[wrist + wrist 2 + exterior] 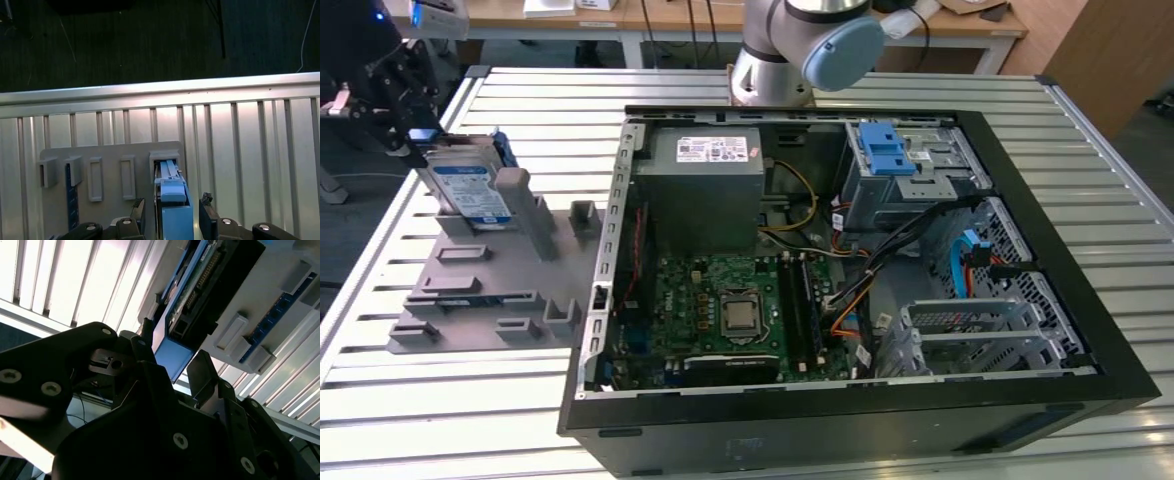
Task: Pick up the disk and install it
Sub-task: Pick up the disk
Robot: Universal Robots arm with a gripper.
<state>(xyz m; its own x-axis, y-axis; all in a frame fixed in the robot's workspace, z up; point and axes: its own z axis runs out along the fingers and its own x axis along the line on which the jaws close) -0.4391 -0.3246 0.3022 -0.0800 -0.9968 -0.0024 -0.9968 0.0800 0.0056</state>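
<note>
While the gripper (pixel 172 202) hangs at the exterior view's left, angled down with fingers (pixel 138 207) apart astride the disk (pixel 470 188), that disk stands upright in a grey fixture (pixel 480 290), the open computer case (pixel 854 300) further right.

A slatted metal table (pixel 560 110) catches bright light. Beyond its far edge stand wooden desks (pixel 670 18), and the floor (pixel 125 45) below is dark, with cables (pixel 220 25) trailing.
</note>
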